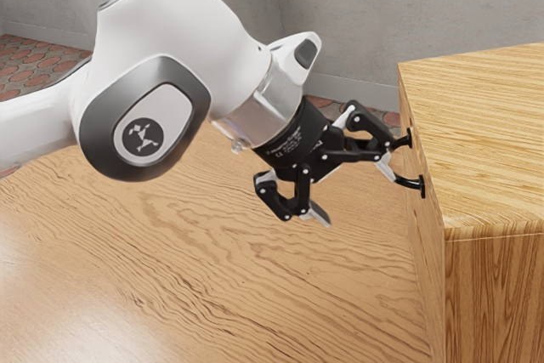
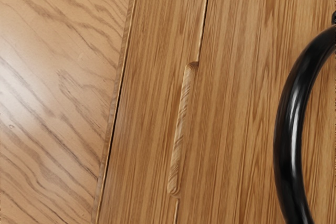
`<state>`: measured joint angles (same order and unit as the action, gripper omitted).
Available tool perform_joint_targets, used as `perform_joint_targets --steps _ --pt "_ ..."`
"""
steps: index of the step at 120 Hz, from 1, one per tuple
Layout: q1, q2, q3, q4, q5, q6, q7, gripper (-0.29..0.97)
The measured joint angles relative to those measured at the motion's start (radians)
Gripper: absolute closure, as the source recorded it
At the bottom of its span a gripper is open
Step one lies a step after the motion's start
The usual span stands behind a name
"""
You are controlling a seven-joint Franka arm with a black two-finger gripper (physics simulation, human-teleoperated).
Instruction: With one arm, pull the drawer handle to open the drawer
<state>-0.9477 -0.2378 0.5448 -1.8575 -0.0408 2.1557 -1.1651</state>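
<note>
- Pincer released: two black fingers spread wide, nothing clasped between them.
- Sits tilted sideways at the end of the white arm and points at the front face of the wooden cabinet.
- Handle: black and curved, fixed to that front face by two short posts, just beyond the finger nearer the cabinet.
- Pale tip of that finger right by the handle, roughly between the two posts in the exterior view; cannot tell whether it touches.
- Other finger well apart from the handle, lower and farther from the cabinet, above the counter.
- From the hand's camera: handle as a glossy black arc close to the pincer, standing off the drawer front.
- Beside the handle on that wood, a thin seam with a short wooden ridge along it; beyond the cabinet's edge, bare counter.
- Cabinet front looks even in the exterior view; cannot tell whether the drawer is pulled out at all.
</note>
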Motion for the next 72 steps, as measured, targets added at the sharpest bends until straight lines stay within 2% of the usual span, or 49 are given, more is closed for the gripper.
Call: perform_joint_targets --steps 32,72 --pt "0.021 -0.041 -0.003 -0.032 0.001 0.001 0.024 0.00" --pt "0.022 0.027 0.010 0.011 0.004 0.073 0.043 0.00"
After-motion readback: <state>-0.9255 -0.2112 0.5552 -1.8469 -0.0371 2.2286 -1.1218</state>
